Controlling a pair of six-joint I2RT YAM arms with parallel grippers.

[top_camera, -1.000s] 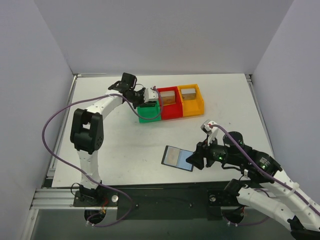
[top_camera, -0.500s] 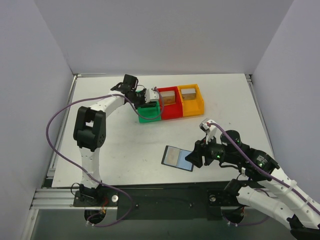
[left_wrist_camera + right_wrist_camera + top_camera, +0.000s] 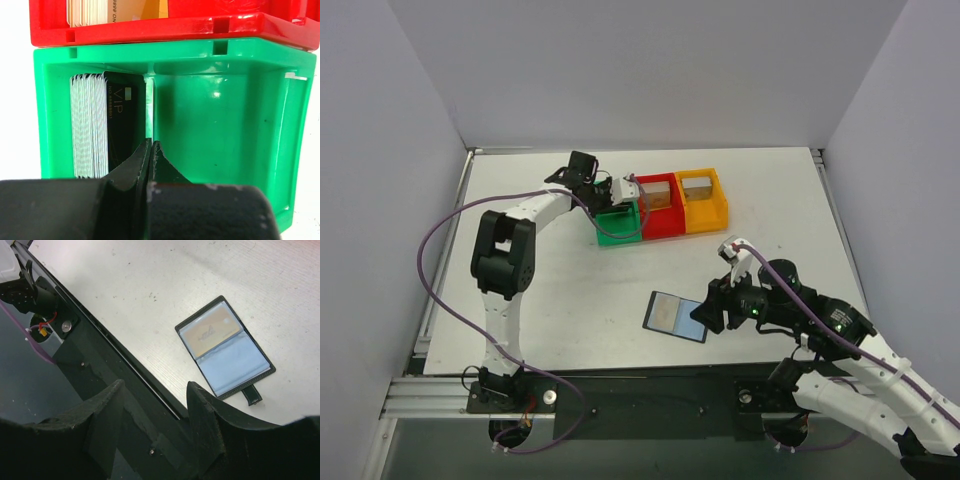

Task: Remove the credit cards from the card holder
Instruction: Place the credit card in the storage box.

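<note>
The card holder (image 3: 676, 316) lies open and flat near the table's front edge. In the right wrist view the card holder (image 3: 225, 354) shows a tan credit card (image 3: 210, 331) in one clear pocket and a pale blue pocket beside it. My right gripper (image 3: 706, 315) hovers just right of it, over the table's front edge. This right gripper (image 3: 156, 385) is open with nothing between its fingers. My left gripper (image 3: 623, 192) is at the green bin (image 3: 618, 228). In its own view the left gripper (image 3: 151, 146) is shut and empty, beside a stack of cards (image 3: 95, 125) standing in the green bin (image 3: 225, 100).
A red bin (image 3: 658, 218) and an orange bin (image 3: 706, 212) stand in a row right of the green one, each holding cards. The red bin (image 3: 175, 22) borders the green one. A black rail (image 3: 125, 365) runs along the table's front edge.
The left arm's elbow has shifted slightly right while its gripper stays at the green bin. The right arm has barely moved. The card holder has not moved.
</note>
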